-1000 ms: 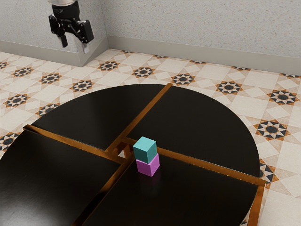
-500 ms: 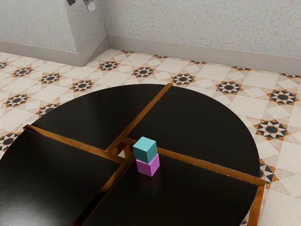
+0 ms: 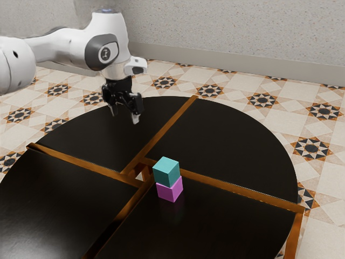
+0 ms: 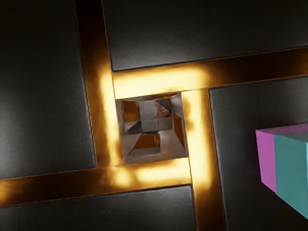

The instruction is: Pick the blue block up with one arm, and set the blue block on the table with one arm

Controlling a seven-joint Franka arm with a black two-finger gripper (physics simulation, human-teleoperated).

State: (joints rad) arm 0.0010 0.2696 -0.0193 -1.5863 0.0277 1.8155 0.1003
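My gripper [image 3: 124, 115] hangs above the round black table [image 3: 232, 137], its two fingertips well apart and nothing between them. On the exterior view's right of it, and lower, a teal-blue block [image 3: 166, 171] rests on a pink block [image 3: 170, 190], which stands on the table near the centre. The two blocks touch, the blue one on top. In the wrist view the blue block [image 4: 291, 159] partly covers the pink block [image 4: 266, 159], and both are off to one side of the table's central hole.
Brown wooden strips [image 3: 237, 189] cross the tabletop and frame a small square hole [image 4: 152, 127] at its centre, close beside the stacked blocks. Patterned floor tiles surround the table, with a speckled wall [image 3: 232, 27] beyond.
My gripper was high at the exterior view's upper left, then mostly out of sight there. Now it is lower, over the table, with the arm in view. Both blocks have stayed put.
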